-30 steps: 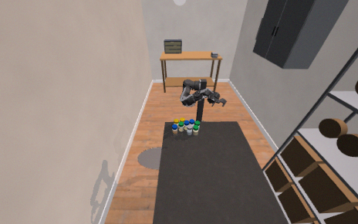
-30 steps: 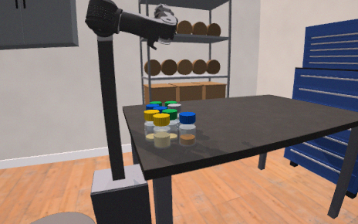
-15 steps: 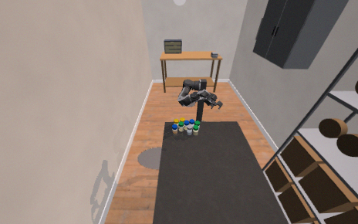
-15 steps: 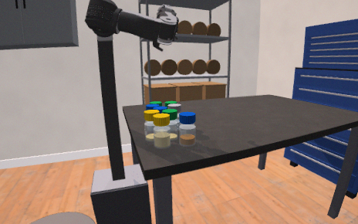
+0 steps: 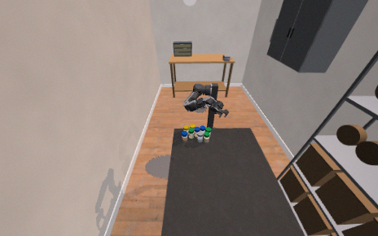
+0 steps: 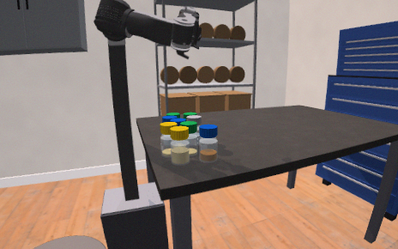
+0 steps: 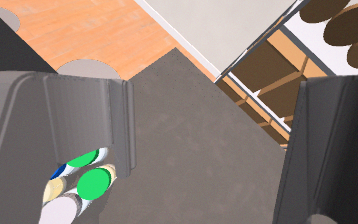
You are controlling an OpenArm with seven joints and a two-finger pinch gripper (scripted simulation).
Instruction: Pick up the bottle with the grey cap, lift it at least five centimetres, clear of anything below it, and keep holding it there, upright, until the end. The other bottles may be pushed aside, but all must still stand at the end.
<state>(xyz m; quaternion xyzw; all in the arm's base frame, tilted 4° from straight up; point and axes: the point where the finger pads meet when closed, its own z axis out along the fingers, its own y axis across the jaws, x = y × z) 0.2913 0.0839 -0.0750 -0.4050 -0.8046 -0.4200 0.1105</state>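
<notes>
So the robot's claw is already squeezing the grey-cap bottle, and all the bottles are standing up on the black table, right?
Not quite. The gripper holds nothing: the exterior view shows it high above the table, with nothing between its fingers. The grey-cap bottle sits untouched at the back of the cluster. The rest is right: all the bottles stand upright on the black table.

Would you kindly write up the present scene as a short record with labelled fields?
setting: dark table in a workshop room
bottles: cluster of capped bottles standing near the table corner by the arm's post
cap colours: yellow, green, blue, one grey
target: grey-capped bottle, toward the back of the cluster, untouched
tool: tool high above the table, partly closed, holding nothing
background: shelf rack, blue drawer cabinet
</notes>
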